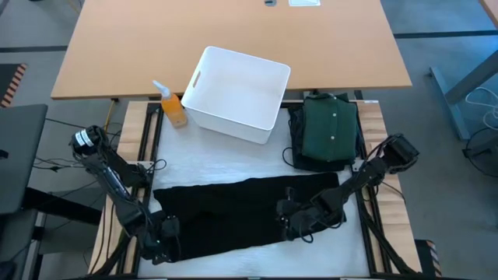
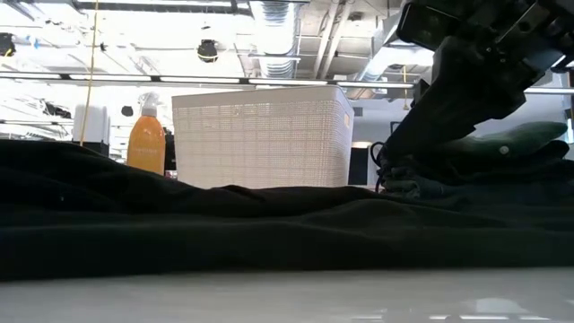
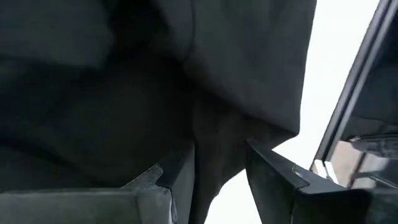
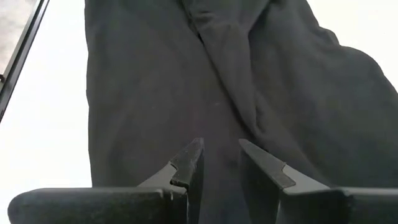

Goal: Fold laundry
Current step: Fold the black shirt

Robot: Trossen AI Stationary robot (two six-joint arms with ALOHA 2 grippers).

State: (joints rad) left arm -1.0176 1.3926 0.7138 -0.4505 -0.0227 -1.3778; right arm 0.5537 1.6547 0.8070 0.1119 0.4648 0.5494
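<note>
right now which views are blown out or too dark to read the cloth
Low view: ceiling lights glare behind the white ribbed plastic bin, and the flat black garment is a near-featureless dark band. Left wrist view: the cloth is soft and blurred, the white table cover blown out. Right wrist view: folds readable, cover overexposed.

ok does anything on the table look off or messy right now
Nothing is spilled or damaged. The black garment lies fairly flat across the white mat, only slightly wrinkled, with both pincers at it. The green shirt sits folded, and the white bin and orange spray bottle stand upright.
</note>
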